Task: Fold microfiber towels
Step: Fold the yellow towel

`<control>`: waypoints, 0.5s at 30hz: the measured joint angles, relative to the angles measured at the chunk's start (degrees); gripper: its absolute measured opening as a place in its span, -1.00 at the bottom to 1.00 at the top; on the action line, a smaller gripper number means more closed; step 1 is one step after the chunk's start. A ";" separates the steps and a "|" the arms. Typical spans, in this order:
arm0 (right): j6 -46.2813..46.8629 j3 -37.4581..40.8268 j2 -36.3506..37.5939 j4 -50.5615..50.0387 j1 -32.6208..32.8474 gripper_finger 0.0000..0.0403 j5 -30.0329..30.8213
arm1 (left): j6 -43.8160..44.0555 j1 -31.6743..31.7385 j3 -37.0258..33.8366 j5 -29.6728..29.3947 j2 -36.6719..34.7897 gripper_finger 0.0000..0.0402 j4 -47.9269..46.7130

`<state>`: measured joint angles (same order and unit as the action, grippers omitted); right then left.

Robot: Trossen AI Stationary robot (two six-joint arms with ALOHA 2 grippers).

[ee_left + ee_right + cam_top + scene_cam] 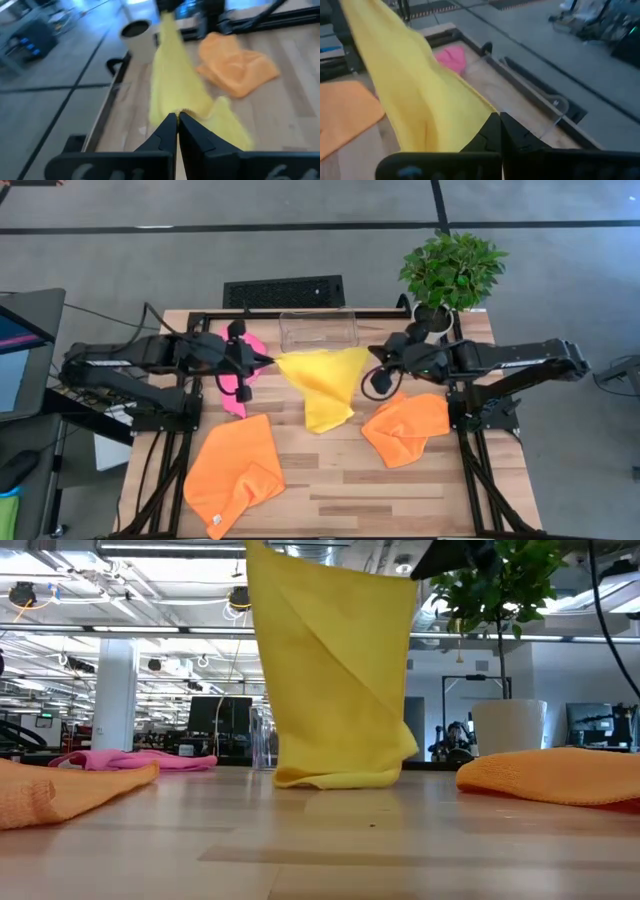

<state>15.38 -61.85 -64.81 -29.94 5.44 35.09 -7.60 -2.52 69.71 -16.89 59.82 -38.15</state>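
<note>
Left hand (pixel 268 359) and right hand (pixel 372 352) each pinch a top corner of the yellow towel (pixel 322 385), stretched between them, high view. Pink towel (pixel 240 370) sits under the left arm; one orange towel (pixel 236 468) lies front-left, another orange towel (pixel 406 427) under the right arm. Clear bin (pixel 318 328) and potted plant (pixel 452 272) at the counter's (pixel 400 490) far edge. Low view: yellow towel (pixel 335 670) hangs, bottom edge resting on the counter (pixel 320 840). Left wrist view: left hand (pixel 177 119) clamped on yellow cloth. Right wrist view: right hand (pixel 499 120) clamped on yellow cloth too.
</note>
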 joint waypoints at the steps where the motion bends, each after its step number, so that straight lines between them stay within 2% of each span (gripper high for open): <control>1: -0.86 -0.20 0.11 0.10 0.41 -0.97 0.92 | -1.00 -0.04 1.44 0.80 1.21 -1.00 -0.78; 8: -3.92 -1.83 0.17 -0.03 2.47 -0.97 2.89 | -9.69 0.00 15.75 10.23 9.11 -1.00 -7.80; 11: -3.92 -1.85 0.15 -0.10 2.87 -0.97 4.74 | -10.72 -0.01 23.97 10.61 12.58 -1.00 -14.60; 15: -3.92 -1.86 0.83 -1.05 2.89 -0.97 6.66 | -7.78 0.28 32.90 10.40 16.26 -1.00 -26.81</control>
<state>11.46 -63.71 -63.99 -31.00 8.33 41.75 -15.39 -2.24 102.61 -6.49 76.08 -64.96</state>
